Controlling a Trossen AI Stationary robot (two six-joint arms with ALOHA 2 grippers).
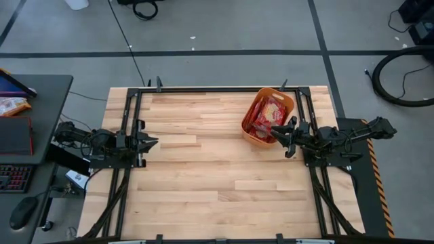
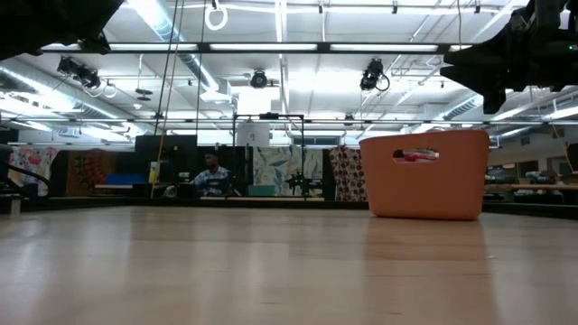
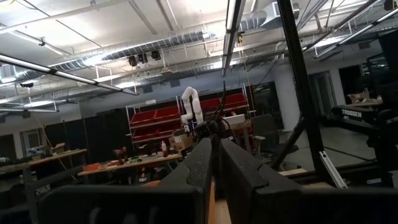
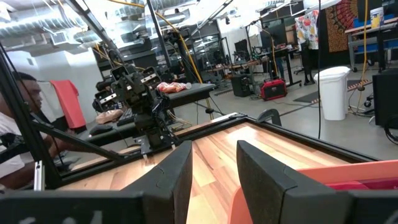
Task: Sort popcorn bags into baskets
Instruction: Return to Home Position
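Observation:
The orange basket [image 1: 268, 115] stands on the table's far right part, turned a little askew. Several red popcorn bags [image 1: 270, 114] lie inside it; one shows through the handle cut-out in the low view [image 2: 415, 155]. My right gripper [image 1: 288, 140] is open and empty, above the table just beside the basket's near right corner; the basket's rim shows in its wrist view [image 4: 323, 177]. My left gripper [image 1: 154, 142] is shut and empty at the table's left edge, held above the wood. I see no bags on the table top.
Black frame rails [image 1: 129, 122] run along the table's left, right and far sides. A desk [image 1: 34, 129] with a keyboard, a mouse and a red packet stands off the left edge. A person [image 4: 15, 130] sits beyond the left arm.

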